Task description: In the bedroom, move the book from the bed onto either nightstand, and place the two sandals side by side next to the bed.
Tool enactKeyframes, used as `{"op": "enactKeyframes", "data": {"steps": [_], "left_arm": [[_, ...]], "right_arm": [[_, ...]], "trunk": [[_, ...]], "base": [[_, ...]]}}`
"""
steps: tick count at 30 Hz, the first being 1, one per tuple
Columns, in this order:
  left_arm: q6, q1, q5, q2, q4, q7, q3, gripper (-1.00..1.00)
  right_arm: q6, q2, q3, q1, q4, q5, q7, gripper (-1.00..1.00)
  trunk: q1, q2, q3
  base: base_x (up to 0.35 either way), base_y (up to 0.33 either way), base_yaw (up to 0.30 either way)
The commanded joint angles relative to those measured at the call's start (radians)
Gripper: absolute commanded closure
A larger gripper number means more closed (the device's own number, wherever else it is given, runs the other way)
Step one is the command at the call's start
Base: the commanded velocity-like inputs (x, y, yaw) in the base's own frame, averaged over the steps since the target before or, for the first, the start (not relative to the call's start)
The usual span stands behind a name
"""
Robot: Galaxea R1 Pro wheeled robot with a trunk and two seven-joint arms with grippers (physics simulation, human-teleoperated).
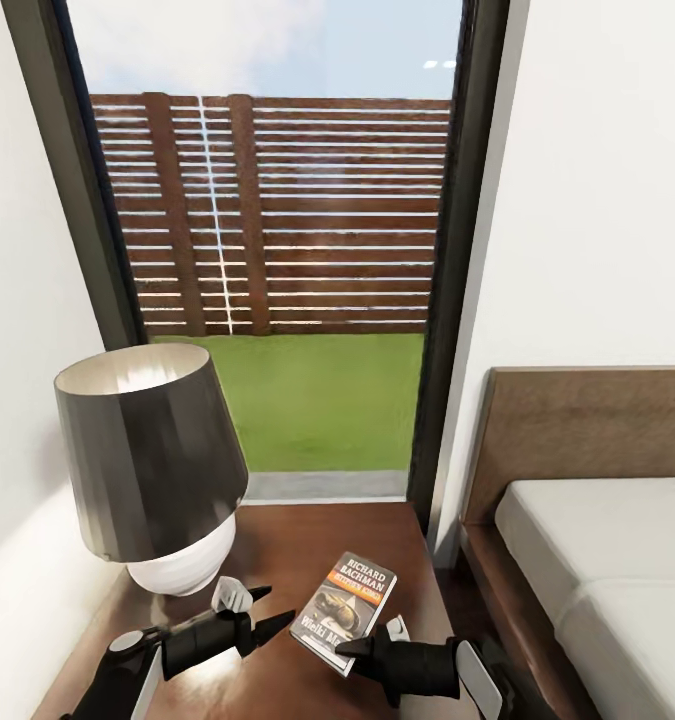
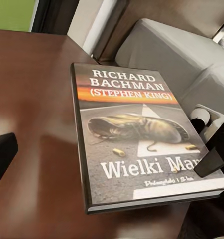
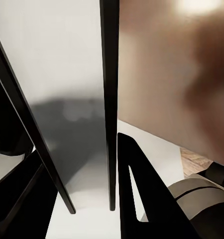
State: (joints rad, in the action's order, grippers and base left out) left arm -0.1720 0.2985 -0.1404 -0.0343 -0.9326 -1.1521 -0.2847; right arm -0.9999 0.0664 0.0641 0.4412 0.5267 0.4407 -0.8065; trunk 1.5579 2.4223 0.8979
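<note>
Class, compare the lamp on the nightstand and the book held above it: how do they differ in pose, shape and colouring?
The lamp stands upright; the book is held cover up. The lamp is bulky, with a dark flared shade over a rounded white base; the book is thin and rectangular. The lamp is plain; the book bears white lettering, an orange band and a shoe picture. The lamp rests on the glossy brown nightstand; the book is held above it by the right gripper.

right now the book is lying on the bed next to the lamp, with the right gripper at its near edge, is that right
Not quite: the book is in the right gripper above the nightstand, not on the bed. The head view shows it held over the glossy wood top beside the lamp, with the right gripper at its near edge.
</note>
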Motion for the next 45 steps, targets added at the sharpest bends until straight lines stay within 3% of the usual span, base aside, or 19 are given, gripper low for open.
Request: {"op": "enactKeyframes", "data": {"steps": [1, 20, 24, 45], "left_arm": [[-0.011, 0.001, -0.007, -0.001, -0.002, -0.008, -0.005, -1.00], [-0.011, 0.001, -0.007, -0.002, -0.001, -0.008, -0.005, -1.00], [-0.011, 0.001, -0.007, -0.003, -0.002, -0.008, -0.005, -1.00], [-0.011, 0.001, -0.007, -0.002, -0.001, -0.008, -0.005, -1.00]], "right_arm": [[-0.003, 0.001, 0.006, 0.001, 0.000, -0.008, -0.007, 1.00], [-0.003, 0.001, 0.006, 0.001, 0.000, -0.008, -0.007, 1.00], [-0.003, 0.001, 0.006, 0.001, 0.000, -0.008, -0.007, 1.00], [-0.003, 0.001, 0.006, 0.001, -0.001, -0.008, -0.007, 1.00]], "trunk": [[0.000, 0.000, 0.001], [0.007, 0.014, 0.007], [0.023, 0.042, 0.020], [0.023, 0.042, 0.020]], "base": [[0.005, 0.000, 0.000], [0.000, 0.000, 0.000], [0.000, 0.000, 0.000], [0.034, 0.000, 0.000]]}}
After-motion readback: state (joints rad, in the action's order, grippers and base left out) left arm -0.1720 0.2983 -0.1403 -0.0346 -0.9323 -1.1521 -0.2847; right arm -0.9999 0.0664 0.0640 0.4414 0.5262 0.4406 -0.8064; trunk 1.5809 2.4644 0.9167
